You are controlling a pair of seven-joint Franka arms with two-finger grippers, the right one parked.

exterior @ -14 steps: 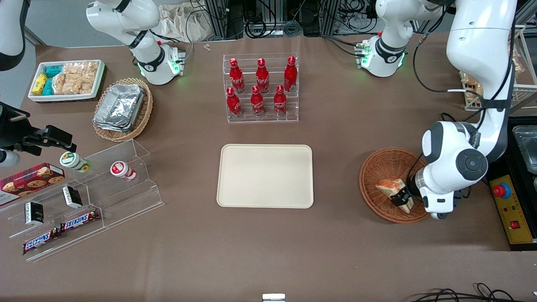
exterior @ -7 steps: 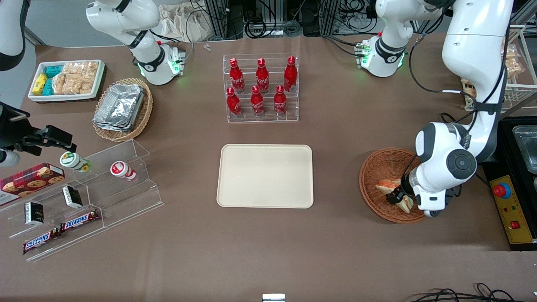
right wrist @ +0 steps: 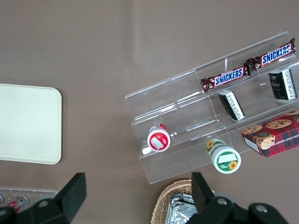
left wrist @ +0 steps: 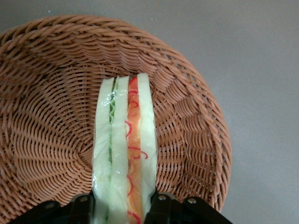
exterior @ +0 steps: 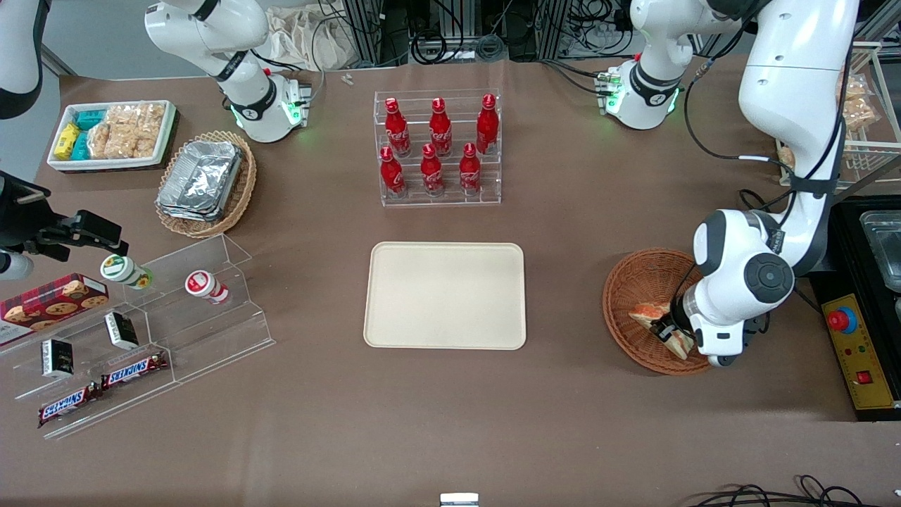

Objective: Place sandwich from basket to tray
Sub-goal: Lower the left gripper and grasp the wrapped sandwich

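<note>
Robot lab: aluminium framing, cables, snack displays.

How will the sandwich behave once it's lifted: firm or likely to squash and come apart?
Likely soft: the end effector pinches the sandwich across its layers, so the bread may compress. The loose filling could shed. It looks light, yet its long unsupported end over the basket may sag.

Front cam: high, looks down on whole table. Left wrist cam: close above basket, gripper at sandwich; front cam shares these.
</note>
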